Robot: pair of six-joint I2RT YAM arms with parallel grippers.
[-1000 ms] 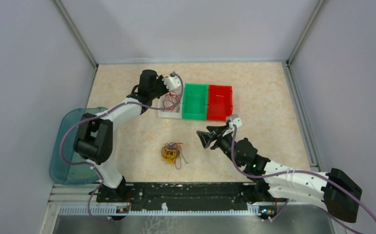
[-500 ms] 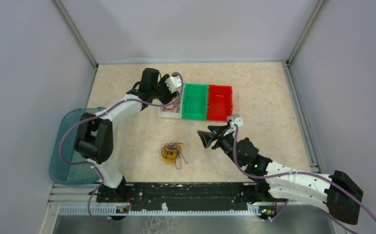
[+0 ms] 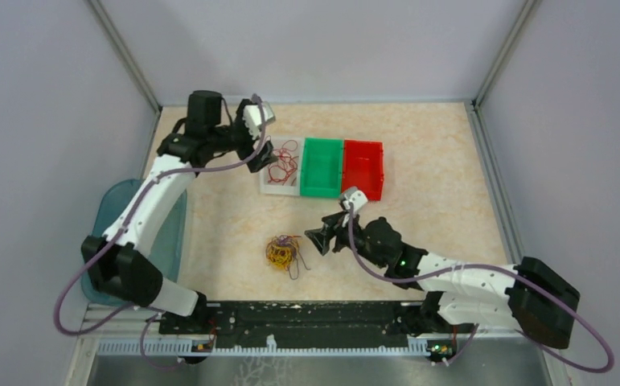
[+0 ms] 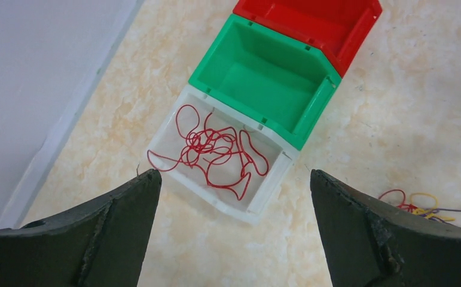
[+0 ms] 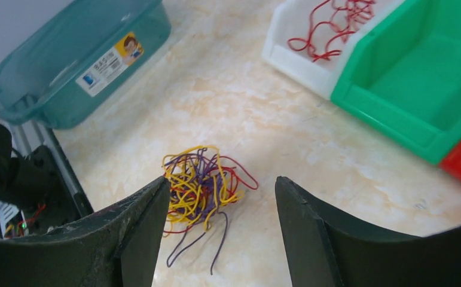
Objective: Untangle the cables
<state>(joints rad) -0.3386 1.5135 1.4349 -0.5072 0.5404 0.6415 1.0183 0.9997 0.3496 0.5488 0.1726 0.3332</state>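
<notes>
Three bins sit in a touching row at the far side of the marbled tabletop (image 3: 435, 153). The white bin (image 4: 272, 185) on the left holds one red cable (image 4: 216, 152), loose and looping, with a strand draped over its rim. The green bin (image 4: 263, 78) in the middle is bare inside, and so is the red bin (image 4: 311, 18) on the right, as far as it shows.

Out in the open, nearer the arm bases, lies the tangle of cables (image 5: 201, 188) - yellow, dark purple and red strands knotted together, a few purple ends trailing onto the table. It is well apart from the bins.

The left gripper (image 4: 234, 227) hovers above the left edge of the white bin with its fingers spread wide and nothing between them. The right gripper (image 5: 222, 182) is low and aimed at the tangle from the right, jaws parted and empty, clear of the strands.

Off at the left edge sits a teal plastic tub (image 5: 78, 60) with a label on its side - what it holds can't be made out.
</notes>
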